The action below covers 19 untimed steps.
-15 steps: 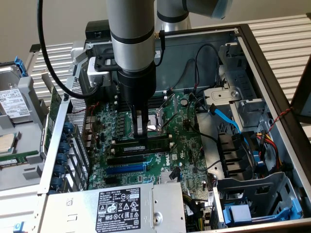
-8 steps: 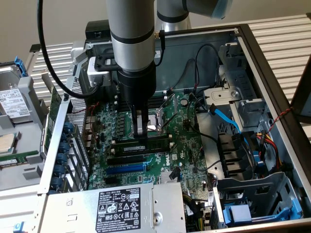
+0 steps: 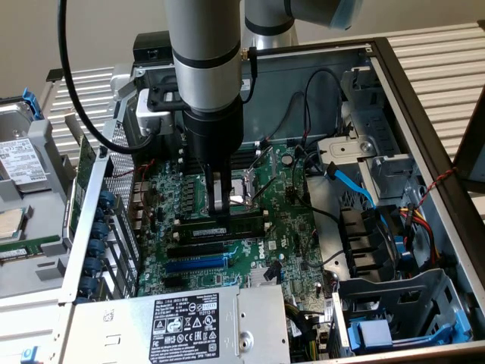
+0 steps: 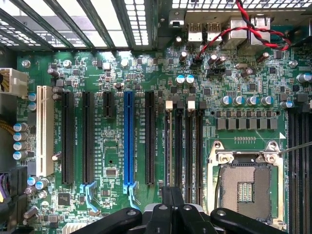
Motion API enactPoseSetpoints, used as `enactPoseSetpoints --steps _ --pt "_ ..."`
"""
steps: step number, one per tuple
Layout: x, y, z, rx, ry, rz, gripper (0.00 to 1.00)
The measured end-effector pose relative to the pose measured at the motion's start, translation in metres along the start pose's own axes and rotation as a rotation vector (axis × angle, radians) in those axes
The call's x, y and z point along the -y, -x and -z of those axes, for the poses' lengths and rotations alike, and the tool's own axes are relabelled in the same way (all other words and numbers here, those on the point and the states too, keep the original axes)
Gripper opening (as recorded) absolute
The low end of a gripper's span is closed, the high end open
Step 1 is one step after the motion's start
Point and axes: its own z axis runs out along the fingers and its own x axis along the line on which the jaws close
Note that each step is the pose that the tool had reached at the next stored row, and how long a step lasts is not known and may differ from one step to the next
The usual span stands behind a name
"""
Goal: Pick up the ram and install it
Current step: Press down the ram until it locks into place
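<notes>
From my remote station I note a plain beige wall (image 3: 83, 30) behind the work area. A pale ribbed surface (image 3: 447, 61) of parallel slats runs along the exterior view's right and shows again at upper left beside the open case. Lighting is even and bright, with glare on the slats. A dark panel edge (image 3: 474, 144) intrudes at far right.

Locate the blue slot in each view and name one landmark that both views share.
Exterior view: the blue slot lies below centre, among black slots, towards the labelled power supply.
Wrist view: the blue slot runs among the long black slots, beside a shorter black one.
Shared landmark: the CPU socket.
</notes>
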Motion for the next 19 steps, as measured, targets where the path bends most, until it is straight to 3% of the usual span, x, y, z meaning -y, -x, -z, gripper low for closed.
enactPoseSetpoints --steps 19 --pt "-0.0001 -0.0005 0.0001 -0.0008 -0.0014 0.000 0.11"
